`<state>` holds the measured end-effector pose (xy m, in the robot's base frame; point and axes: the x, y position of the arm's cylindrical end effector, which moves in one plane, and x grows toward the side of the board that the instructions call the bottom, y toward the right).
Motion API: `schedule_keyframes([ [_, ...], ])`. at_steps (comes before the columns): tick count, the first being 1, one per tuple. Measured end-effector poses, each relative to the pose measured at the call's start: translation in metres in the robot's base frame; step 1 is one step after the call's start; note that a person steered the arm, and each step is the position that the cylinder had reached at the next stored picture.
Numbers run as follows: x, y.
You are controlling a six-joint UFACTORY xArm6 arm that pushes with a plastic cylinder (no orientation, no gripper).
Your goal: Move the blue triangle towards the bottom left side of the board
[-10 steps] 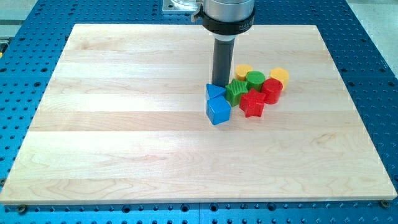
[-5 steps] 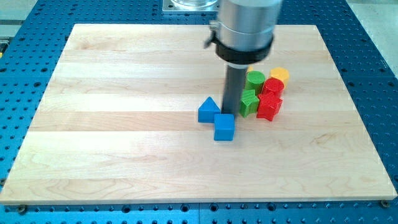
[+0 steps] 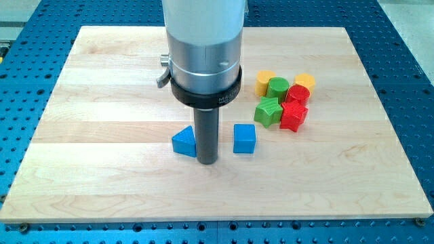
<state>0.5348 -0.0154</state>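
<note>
Now | blue triangle (image 3: 184, 141) touching my tip (image 3: 207, 163), on view's left | no pincer, bare rod.

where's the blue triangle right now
The blue triangle sits near the board's middle, slightly toward the view's left, touching the left side of my tip; the blue cube lies beyond.

pale wooden board (image 3: 102, 176): smooth, matt, visible grain in lengthwise strips. blue perforated metal table (image 3: 27, 234) beneath: painted look, slight sheen. brushed silver metal arm housing (image 3: 203, 47) with black collar, satin. dark rod, my tip (image 3: 207, 163): matt. blue plastic-looking triangle (image 3: 183, 141), blue cube (image 3: 244, 138), red star-like block (image 3: 293, 118): smooth, mildly glossy.
</note>
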Motion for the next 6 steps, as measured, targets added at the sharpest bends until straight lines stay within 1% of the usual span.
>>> schedule_keyframes([
  [2, -0.013, -0.067],
  [3, -0.039, -0.077],
  [4, -0.047, -0.046],
  [5, -0.044, -0.030],
  [6, -0.086, -0.030],
])
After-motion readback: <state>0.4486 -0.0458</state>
